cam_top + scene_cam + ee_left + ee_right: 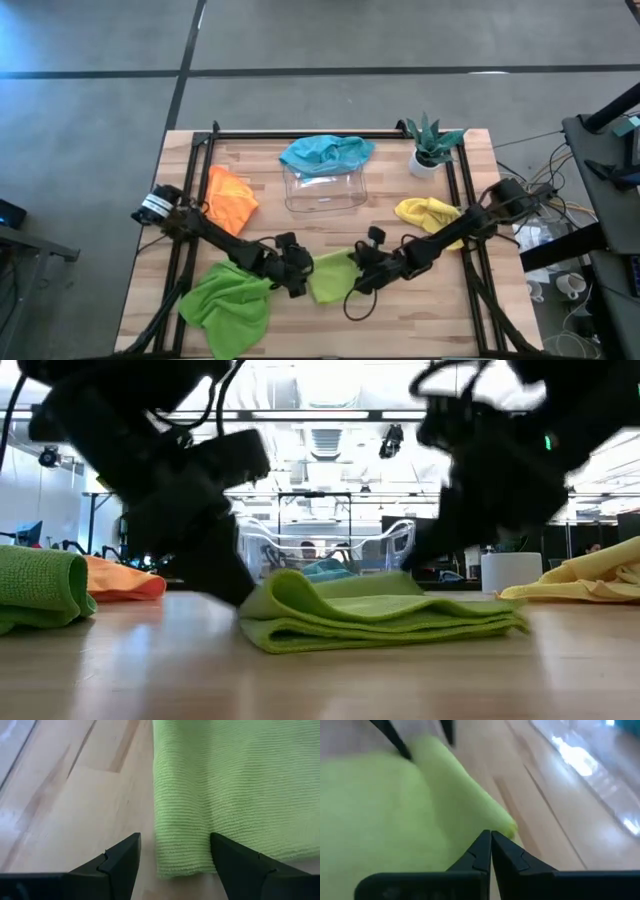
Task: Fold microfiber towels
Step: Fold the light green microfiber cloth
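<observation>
tabletop point(330, 330): it carries all five cloths; the folded lime green towel point(332, 277) lies between the two grippers, near the front edge.
other towels: the second lime green towel point(228, 308) lies crumpled behind the left gripper, the orange towel point(231, 198) ahead of it; the yellow towel point(428, 213) lies to the right of the right gripper; the teal towel point(326, 153) hangs over the clear tray point(325, 190), well ahead of both.
left gripper point(172, 857): its fingers are part open, empty, low over the wood, and one corner of the folded towel sits just in front of them, partly between them.
right gripper point(490, 851): its fingers are pressed together, holding nothing, with the other edge of the same towel just ahead.
step in hand, my judgement: the fold looks made, and now the edges need tidying.
how to do it well: slide low and slowly, push the edge square, and do not drag the upper layer away from the lower one.
low view only: it shows the stacked layers, uneven at the front edge.
high view only: it shows where every cloth lies.
wrist views only: they show the state of the fingers.
</observation>
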